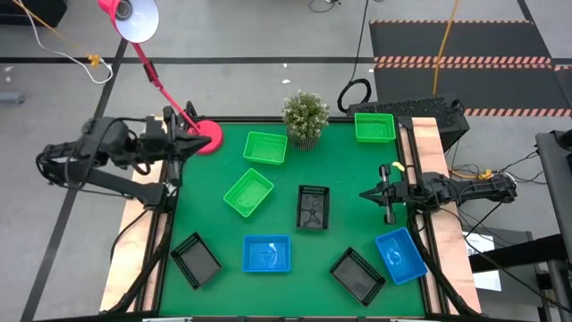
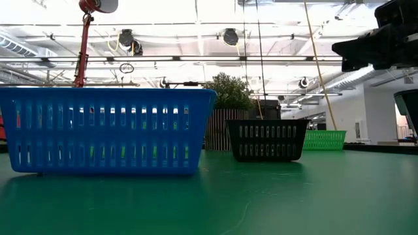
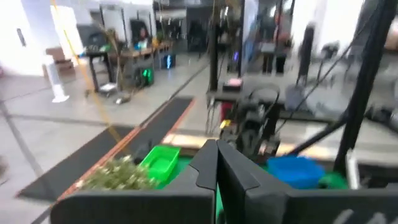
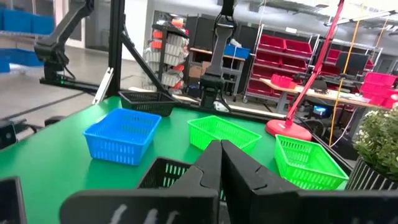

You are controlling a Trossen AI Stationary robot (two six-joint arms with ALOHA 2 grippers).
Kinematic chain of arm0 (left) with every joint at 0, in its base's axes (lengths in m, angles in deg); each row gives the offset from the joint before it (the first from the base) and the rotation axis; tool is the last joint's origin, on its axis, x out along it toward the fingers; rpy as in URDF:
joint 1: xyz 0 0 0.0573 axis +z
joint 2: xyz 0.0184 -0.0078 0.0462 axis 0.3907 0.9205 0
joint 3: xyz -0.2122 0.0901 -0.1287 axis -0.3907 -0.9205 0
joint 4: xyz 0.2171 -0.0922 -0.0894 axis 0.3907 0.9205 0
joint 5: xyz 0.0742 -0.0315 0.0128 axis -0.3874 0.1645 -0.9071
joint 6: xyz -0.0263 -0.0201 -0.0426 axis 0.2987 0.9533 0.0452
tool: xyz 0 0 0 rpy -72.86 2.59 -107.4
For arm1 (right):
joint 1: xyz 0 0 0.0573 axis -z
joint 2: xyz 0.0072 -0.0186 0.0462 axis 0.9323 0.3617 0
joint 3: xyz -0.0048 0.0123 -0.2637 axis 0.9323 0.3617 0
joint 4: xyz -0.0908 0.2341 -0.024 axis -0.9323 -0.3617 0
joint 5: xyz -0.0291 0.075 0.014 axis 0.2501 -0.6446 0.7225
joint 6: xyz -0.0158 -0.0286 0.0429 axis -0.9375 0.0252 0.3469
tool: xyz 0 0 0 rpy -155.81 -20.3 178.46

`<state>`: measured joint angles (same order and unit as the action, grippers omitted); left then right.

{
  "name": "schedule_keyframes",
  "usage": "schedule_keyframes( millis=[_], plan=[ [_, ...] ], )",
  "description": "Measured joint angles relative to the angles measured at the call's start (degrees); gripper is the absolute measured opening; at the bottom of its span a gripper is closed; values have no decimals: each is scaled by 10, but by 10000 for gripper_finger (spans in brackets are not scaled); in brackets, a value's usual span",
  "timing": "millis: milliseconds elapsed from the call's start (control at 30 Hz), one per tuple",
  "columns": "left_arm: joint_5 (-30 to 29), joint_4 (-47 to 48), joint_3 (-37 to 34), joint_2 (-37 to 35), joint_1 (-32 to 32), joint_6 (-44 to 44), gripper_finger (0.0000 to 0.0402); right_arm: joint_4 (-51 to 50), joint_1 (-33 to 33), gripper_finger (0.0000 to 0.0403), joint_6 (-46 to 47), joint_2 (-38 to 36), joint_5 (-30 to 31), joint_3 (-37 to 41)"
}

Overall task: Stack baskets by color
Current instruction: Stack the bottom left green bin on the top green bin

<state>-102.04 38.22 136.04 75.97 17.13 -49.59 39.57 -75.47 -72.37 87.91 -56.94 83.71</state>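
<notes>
Nothing is stacked yet — all eight slatted plastic baskets sit apart on the green surface (image 1: 286, 286), so your first job is picking a sensible pair. Both end effectors are fully closed and hold nothing: the left end effector (image 1: 192, 136) rests at the far left edge beside the red round lamp base (image 1: 207, 137), and the right end effector (image 1: 366, 194) hangs at the right edge, fingers pressed together in its wrist view.

The three bright green baskets lie towards the far side: one just by the potted plant (image 1: 305, 116) at (image 1: 265, 148), a tilted one nearer the middle (image 1: 248, 193), and one in the far right corner (image 1: 374, 127). The two bright blue baskets are on the near side — one central (image 1: 266, 254), one at the right edge (image 1: 399, 255). The three black baskets are at the near left (image 1: 196, 260), the centre (image 1: 313, 207) and the near right (image 1: 357, 274).

I'd start with the right arm, since the blue basket at the edge and the centre black one are closest to it. Open the fingers before you descend, take one long slatted wall, not a corner, and lift clear. These baskets look light and will probably skid, so turn the carried one to match its partner's angle and lower it squarely so it nests.
</notes>
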Motion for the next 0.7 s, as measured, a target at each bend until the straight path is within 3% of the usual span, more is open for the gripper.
schedule_keyframes(
  millis=[133,267,400,533,600,700],
  plan=[
    [-46,63,80,55,0,5,4,53,0,0,38,0,0,0],
    [-54,89,126,92,0,-3,4,121,0,0,79,0,1,0],
    [-54,120,134,110,1,-34,5,169,0,0,87,0,14,0],
    [-59,150,134,118,3,-24,5,221,0,0,181,0,79,-2],
    [-59,156,134,118,4,-23,5,220,0,0,217,0,118,-10],
    [-59,156,134,119,4,-3,5,188,0,0,205,13,123,-31]
  ],
)
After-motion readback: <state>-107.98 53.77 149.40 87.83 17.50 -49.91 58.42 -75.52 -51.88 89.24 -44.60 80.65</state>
